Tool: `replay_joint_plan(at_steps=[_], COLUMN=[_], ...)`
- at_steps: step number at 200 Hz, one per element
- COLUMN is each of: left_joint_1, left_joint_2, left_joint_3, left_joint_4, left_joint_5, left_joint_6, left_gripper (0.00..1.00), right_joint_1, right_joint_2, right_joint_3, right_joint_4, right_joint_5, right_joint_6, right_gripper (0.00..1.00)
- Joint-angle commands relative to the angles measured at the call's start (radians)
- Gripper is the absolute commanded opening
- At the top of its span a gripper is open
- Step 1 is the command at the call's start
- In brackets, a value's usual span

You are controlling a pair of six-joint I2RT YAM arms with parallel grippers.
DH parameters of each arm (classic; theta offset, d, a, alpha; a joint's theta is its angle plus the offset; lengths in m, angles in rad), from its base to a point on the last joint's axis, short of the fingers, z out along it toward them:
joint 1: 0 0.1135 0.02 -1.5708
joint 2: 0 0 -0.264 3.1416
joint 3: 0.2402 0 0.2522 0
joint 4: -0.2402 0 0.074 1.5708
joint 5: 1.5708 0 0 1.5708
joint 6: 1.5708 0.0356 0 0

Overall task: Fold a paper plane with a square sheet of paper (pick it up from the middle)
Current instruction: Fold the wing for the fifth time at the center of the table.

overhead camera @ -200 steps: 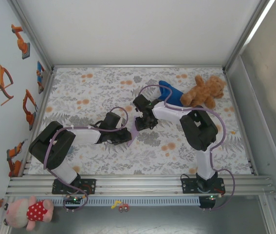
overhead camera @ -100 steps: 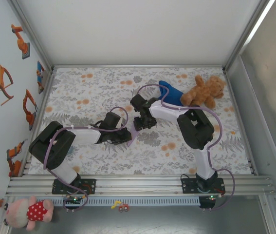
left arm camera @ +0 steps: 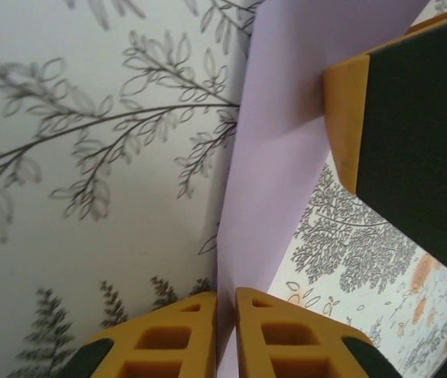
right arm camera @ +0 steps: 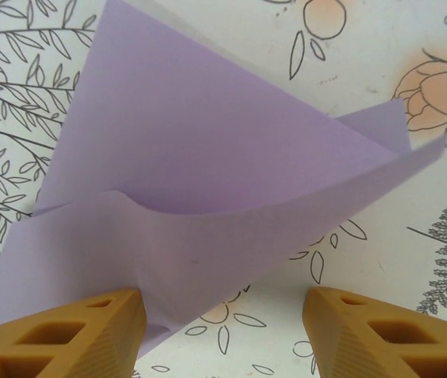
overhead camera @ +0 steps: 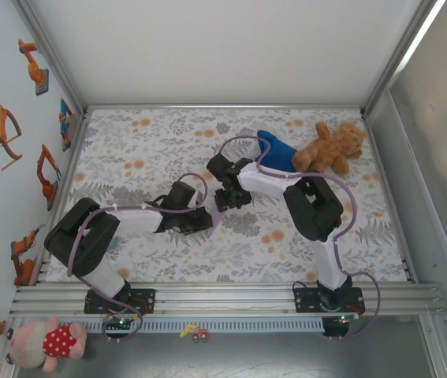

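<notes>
Paper [right arm camera: 207, 157] is mid-table, part-folded, with both arms crowded onto it. The left gripper [left arm camera: 225, 301] is clenched on it: the two fingers are drawn almost together with the lavender sheet pinched edge-on in the slit. From that pinch the sheet runs straight away from the fingers as a narrow band standing off the table [left arm camera: 89, 157]. That band is its long axis as I read it. From above it lies near-to-far with a slight lean right, the left arm on its near-left side and the right arm on its far-right side. The right gripper [right arm camera: 221, 307] is released, its fingers well apart with nothing clamped between them. The wide triangular face of the paper lies just ahead of it, pointing right. One loose flap curls up, and its lower edge passes in front of the left-hand finger and partway into the gap. In the left wrist view, one right finger [left arm camera: 412, 134] hangs just beside the band, right of it; I cannot tell whether it touches. My judgement is that the left arm is the anchor and the right arm is nearer the free flap. The next crease depends on the right fingers meeting that flap across the long axis, not along it. The teddy bear [overhead camera: 329, 148] and blue cloth [overhead camera: 277, 150] sit far right, well apart from all this.
</notes>
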Motion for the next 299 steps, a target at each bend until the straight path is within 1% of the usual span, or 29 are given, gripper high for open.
replay_joint_plan(at_steps=[1,29,50,69,94,134,159,216,246,299], left_joint_1=[-0.011,-0.013,-0.016,-0.031,-0.056,-0.064,-0.065,-0.06,-0.063,-0.071], left_joint_2=[-0.076,-0.203,-0.282,-0.309,-0.258,-0.122,-0.055,0.017,0.024,0.023], left_joint_3=[0.008,0.014,0.009,-0.003,0.002,0.037,0.067,0.085,0.057,-0.001], left_joint_4=[-0.16,-0.236,-0.239,-0.177,-0.078,-0.011,-0.006,-0.02,0.005,0.028], left_joint_5=[-0.056,-0.119,-0.127,-0.102,-0.059,-0.017,-0.006,-0.025,-0.019,-0.042], left_joint_6=[0.0,-0.011,-0.02,-0.039,-0.056,-0.065,-0.057,-0.041,-0.051,-0.072], left_gripper=[0.19,0.25,0.26,0.24,0.17,0.09,0.08,0.05,0.03,0.02], right_joint_1=[-0.014,-0.013,-0.013,-0.012,-0.013,-0.012,-0.011,-0.011,-0.012,-0.012], right_joint_2=[0.204,0.208,0.209,0.208,0.212,0.212,0.213,0.219,0.224,0.24], right_joint_3=[-0.09,-0.092,-0.093,-0.094,-0.094,-0.101,-0.102,-0.102,-0.101,-0.096], right_joint_4=[-0.006,-0.006,-0.007,-0.007,-0.004,-0.003,-0.003,-0.004,-0.007,-0.015], right_joint_5=[0.117,0.126,0.131,0.131,0.128,0.129,0.131,0.132,0.135,0.147], right_joint_6=[0.033,0.04,0.044,0.045,0.048,0.048,0.047,0.047,0.048,0.052], right_gripper=[0.59,0.58,0.58,0.58,0.58,0.57,0.56,0.55,0.54,0.54])
